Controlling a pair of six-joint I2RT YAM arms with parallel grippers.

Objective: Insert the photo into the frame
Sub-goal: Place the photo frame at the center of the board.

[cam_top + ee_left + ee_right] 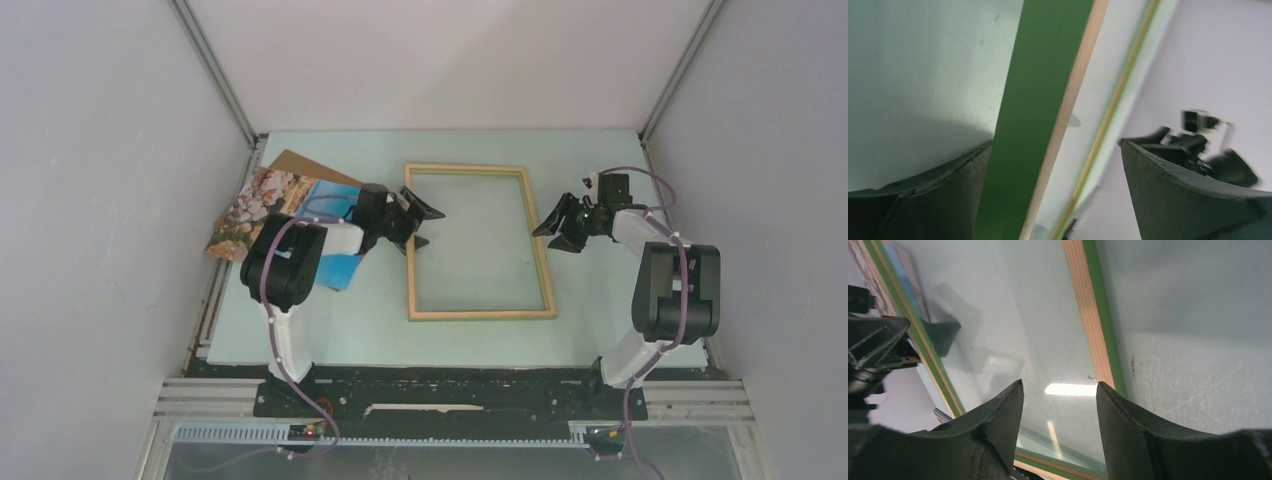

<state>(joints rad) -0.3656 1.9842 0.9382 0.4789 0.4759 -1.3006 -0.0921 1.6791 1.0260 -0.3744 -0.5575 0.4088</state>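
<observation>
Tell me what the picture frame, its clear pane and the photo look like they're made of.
The frame looks like pale, unvarnished wood with fine grain lines showing; one face is matte green, probably painted. The pane is clear and glossy with bright reflections; it could be glass or acrylic, I cannot tell which. The photo looks like a thin printed sheet, likely paper or card; its finish is unclear.

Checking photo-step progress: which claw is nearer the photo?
Left. The left claw sits over the frame rail nearest the photo; the right claw is at the opposite rail, across the frame.
</observation>
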